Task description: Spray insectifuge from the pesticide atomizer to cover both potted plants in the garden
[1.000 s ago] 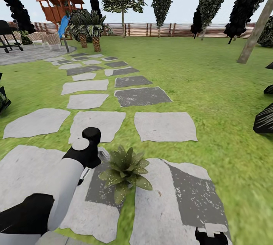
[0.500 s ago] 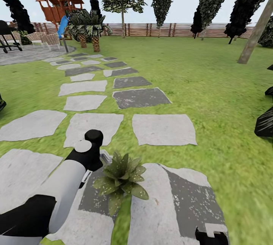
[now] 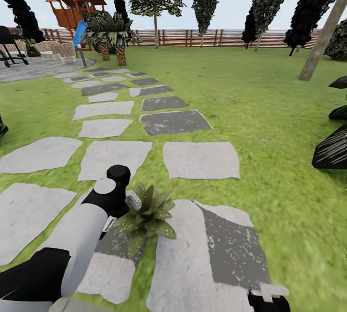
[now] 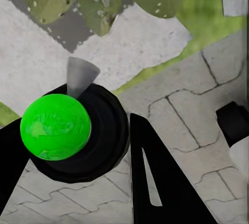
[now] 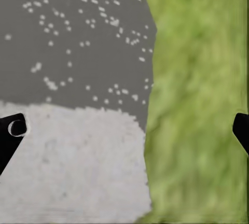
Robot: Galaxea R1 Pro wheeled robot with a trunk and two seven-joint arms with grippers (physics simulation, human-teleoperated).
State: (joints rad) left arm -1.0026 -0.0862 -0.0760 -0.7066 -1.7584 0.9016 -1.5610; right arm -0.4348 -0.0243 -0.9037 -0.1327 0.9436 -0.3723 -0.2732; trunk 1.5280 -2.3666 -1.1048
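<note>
Head view: the left arm (image 3: 82, 235) reaches toward the plant (image 3: 144, 216) on the stones (image 3: 193, 259); its gripper is hidden behind the wrist. Left wrist view: the left gripper (image 4: 78, 182) is clamped on the atomizer (image 4: 72, 130), nozzle toward the leaves; spray may miss the far leaves. Right wrist view: the right gripper (image 5: 124, 130) is spread wide, holding nothing, over stone and grass. Second plant unseen.

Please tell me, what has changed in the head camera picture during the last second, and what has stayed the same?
The whole picture slid left and a little up, stones and lawn together, so the camera moved, not the things. The potted plant stays just beyond the left gripper, which still holds the sprayer with the green ball, nozzle aimed at the leaves. The right gripper stays low and open.
</note>
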